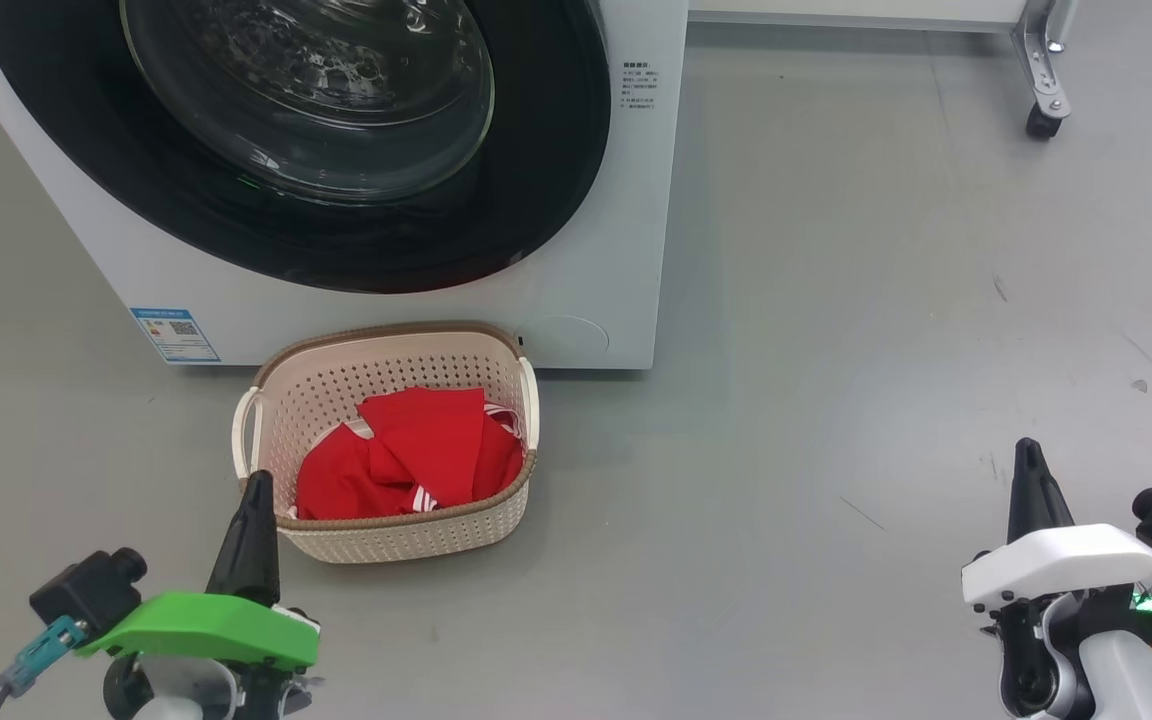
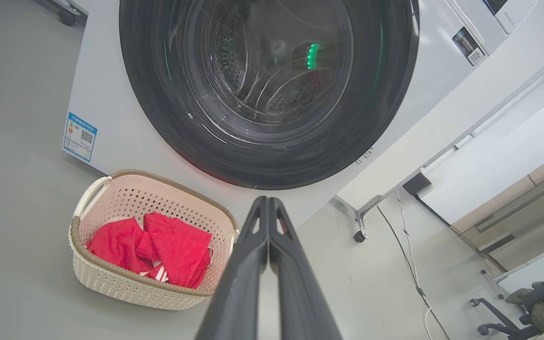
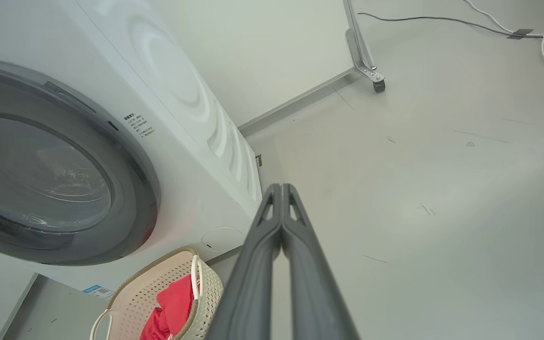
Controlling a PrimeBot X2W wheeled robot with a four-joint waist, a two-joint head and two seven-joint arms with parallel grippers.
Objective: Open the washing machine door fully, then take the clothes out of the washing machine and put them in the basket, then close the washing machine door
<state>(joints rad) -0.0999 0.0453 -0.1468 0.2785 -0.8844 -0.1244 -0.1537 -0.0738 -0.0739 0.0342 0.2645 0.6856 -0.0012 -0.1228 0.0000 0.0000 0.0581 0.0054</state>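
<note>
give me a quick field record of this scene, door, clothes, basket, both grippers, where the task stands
door: washing machine door closed, flush with the washing machine front
clothes: red clothes piled inside the basket
basket position: upright on the floor, just in front of the machine, below the door
left gripper: shut, holding nothing
right gripper: shut, holding nothing, above bare floor
task state: looks complete

Bright, even overhead light; head view sharp; soft faint shadow on floor (image 1: 836, 400) around basket (image 1: 386, 330); glare streaks and a green reflection on door (image 1: 306, 130) glass; wrist views bowed at edges, right one paler, washed out.
</note>
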